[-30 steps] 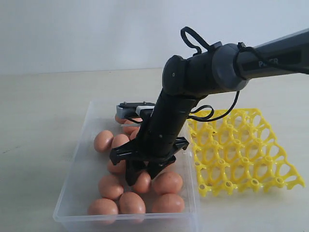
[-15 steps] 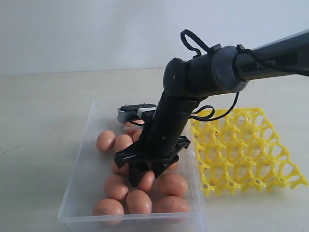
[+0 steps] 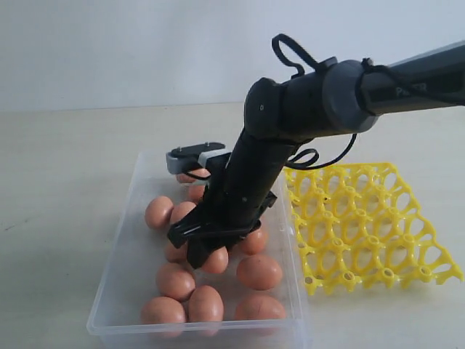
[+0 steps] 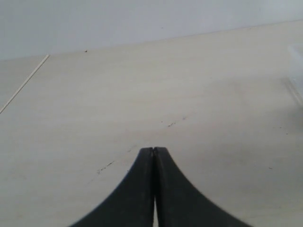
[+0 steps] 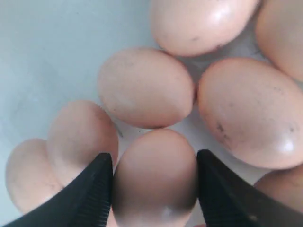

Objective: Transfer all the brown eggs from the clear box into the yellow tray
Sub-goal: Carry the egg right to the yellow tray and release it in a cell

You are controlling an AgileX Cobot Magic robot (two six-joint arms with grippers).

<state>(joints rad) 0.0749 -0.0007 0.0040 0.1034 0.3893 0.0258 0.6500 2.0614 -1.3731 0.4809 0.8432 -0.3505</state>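
Eggs [image 3: 258, 271] in the box [image 3: 134, 270] (tray [image 3: 361, 218] to its right).

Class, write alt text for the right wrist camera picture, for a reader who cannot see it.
The right gripper has its two black fingers against either side of one brown egg, seen close from above. Several other brown eggs lie crowded around it on the pale floor of the clear box.

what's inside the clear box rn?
Brown eggs, roughly a dozen visible, loose on the clear box floor. The right gripper is down among them, clamped on one egg. Eggs behind the arm, if any, are hidden.
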